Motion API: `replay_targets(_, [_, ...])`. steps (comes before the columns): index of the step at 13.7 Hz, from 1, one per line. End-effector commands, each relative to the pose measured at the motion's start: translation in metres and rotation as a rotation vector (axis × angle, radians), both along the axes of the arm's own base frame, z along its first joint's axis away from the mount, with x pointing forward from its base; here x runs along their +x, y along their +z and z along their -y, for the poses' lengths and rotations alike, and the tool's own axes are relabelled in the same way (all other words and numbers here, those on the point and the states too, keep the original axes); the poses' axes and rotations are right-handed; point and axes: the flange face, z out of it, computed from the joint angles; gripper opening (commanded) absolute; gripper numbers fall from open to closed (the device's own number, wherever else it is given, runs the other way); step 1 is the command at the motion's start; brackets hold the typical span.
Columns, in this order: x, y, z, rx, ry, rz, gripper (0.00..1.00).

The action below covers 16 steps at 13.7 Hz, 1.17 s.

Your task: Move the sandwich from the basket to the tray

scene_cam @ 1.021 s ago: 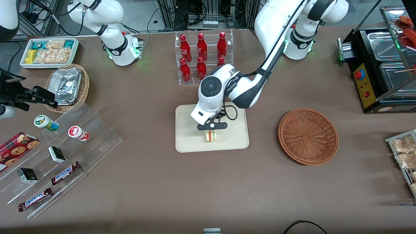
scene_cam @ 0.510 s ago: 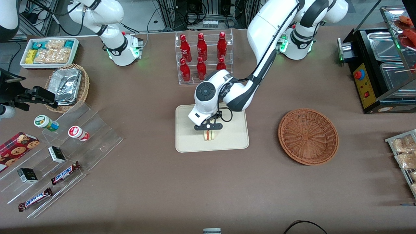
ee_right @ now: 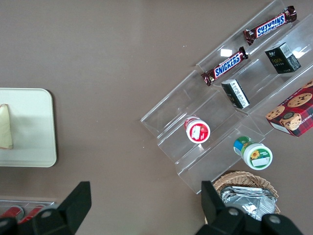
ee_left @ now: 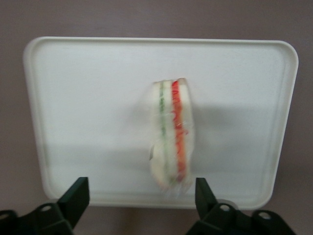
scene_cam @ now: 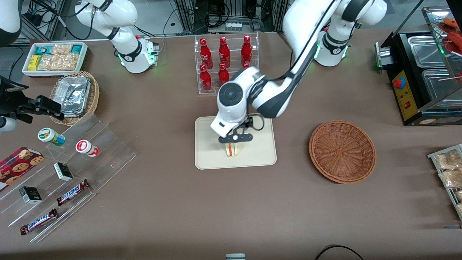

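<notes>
The sandwich (scene_cam: 232, 150) stands on its edge on the cream tray (scene_cam: 209, 153), near the tray's middle. My left gripper (scene_cam: 234, 138) hangs just above it, open, with the fingers apart and nothing between them. In the left wrist view the sandwich (ee_left: 171, 132) shows its green and red filling layers on the tray (ee_left: 73, 98), and the gripper (ee_left: 139, 198) is clear of it. The reddish-brown wicker basket (scene_cam: 342, 151) sits empty beside the tray, toward the working arm's end. The right wrist view shows the sandwich (ee_right: 6, 126) on the tray (ee_right: 32, 132).
A clear rack of red bottles (scene_cam: 225, 63) stands just farther from the camera than the tray. A tan basket of foil packets (scene_cam: 74, 95), a white snack bin (scene_cam: 54, 57) and a clear stepped shelf (scene_cam: 72, 159) lie toward the parked arm's end. A black appliance (scene_cam: 422, 76) stands at the working arm's end.
The gripper shifted a little toward the parked arm's end, then rose off the sandwich. The sandwich stays on the tray.
</notes>
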Motion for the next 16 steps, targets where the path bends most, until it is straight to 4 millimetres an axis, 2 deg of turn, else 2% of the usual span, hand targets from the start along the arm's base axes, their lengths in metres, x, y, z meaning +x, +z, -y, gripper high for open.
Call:
replay_targets(1, [0.003,0.073,-0.048,0.030,0.090,-0.011,1.00])
replay_targets(2, [0.002,0.100,-0.063,0.038,0.122,-0.008,1.00])
replay_targets(3, [0.008,0.125,-0.090,0.056,0.166,-0.003,1.00])
replay_targets(5, [0.009,0.171,-0.139,0.106,0.205,-0.004,1.00])
replay_targets(7, [0.018,0.200,-0.185,0.117,0.255,-0.001,1.00])
replay_targets(11, [0.027,0.239,-0.272,0.112,0.175,-0.039,1.00])
replay_targets(13, [0.030,0.259,-0.324,0.089,0.125,-0.053,1.00])
replay_targets(15, [0.038,0.266,-0.370,0.075,0.088,-0.068,1.00])
replay_targets(16, [0.040,0.268,-0.387,0.070,0.075,-0.073,1.00])
